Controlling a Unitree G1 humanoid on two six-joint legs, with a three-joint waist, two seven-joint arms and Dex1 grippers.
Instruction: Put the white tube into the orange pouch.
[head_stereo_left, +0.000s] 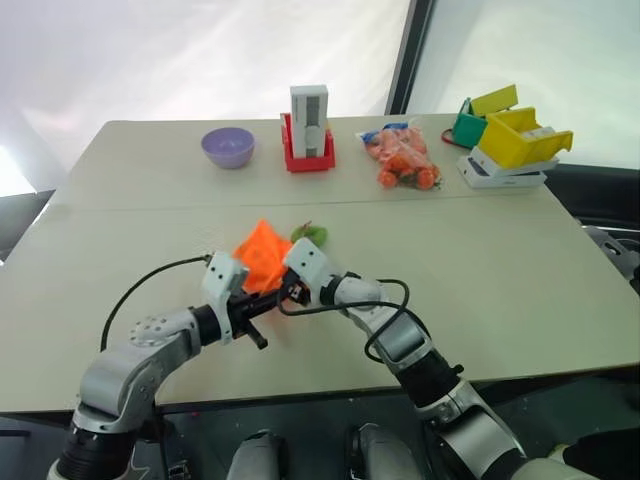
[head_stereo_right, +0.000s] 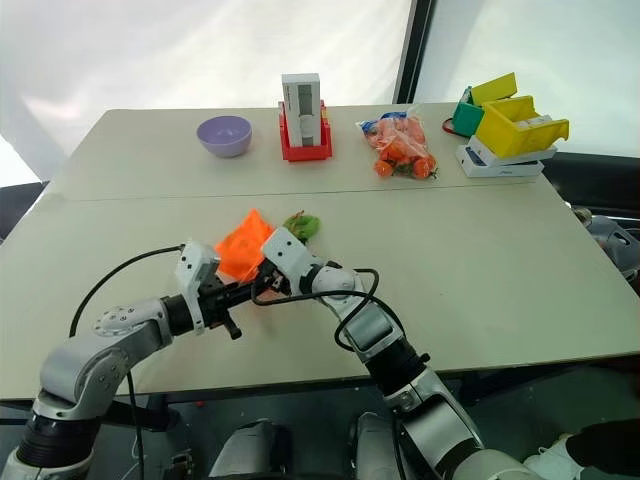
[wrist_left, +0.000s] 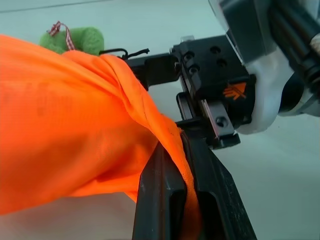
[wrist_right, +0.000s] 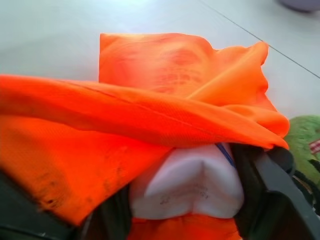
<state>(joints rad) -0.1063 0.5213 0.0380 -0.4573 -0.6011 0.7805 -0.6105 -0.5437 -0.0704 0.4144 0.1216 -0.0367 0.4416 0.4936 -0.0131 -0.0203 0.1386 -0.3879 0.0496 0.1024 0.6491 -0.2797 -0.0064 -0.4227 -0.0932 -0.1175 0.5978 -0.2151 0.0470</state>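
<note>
At table centre, my left gripper (wrist_left: 172, 200) pinches the orange pouch (head_stereo_left: 262, 255) by its rim; at three o'clock of it my right gripper (wrist_right: 187, 200) clasps the white tube (wrist_right: 192, 187), its end under the pouch's edge.

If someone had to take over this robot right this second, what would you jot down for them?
Left gripper: shut on the edge of the orange pouch, holding it up over the table.
Right gripper: at the pouch mouth with the white tube between its fingers; the tube's crimped end shows under the fabric.
Done: tube brought to the opening, partly under the fabric.
Left: get the tube fully inside, then let go of both.
</note>
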